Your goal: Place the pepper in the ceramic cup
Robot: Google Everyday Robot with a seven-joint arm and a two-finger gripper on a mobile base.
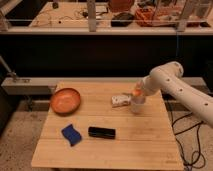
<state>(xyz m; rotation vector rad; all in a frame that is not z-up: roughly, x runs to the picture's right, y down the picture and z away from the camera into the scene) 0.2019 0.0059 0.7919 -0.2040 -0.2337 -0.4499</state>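
The ceramic cup point(137, 105), small and pale, stands upright on the right part of the wooden table point(107, 147). Directly over its mouth is my gripper point(136, 93), at the end of the white arm that reaches in from the right. A small orange pepper point(135, 92) shows at the gripper's tip, held just above the cup's rim. The fingers themselves are mostly hidden behind the pepper and the wrist.
A small flat white box point(119, 101) lies just left of the cup. A wide orange-brown bowl point(65, 100) sits at the table's left. A blue sponge point(71, 134) and a black bar point(101, 132) lie near the front. Cables hang off the right side.
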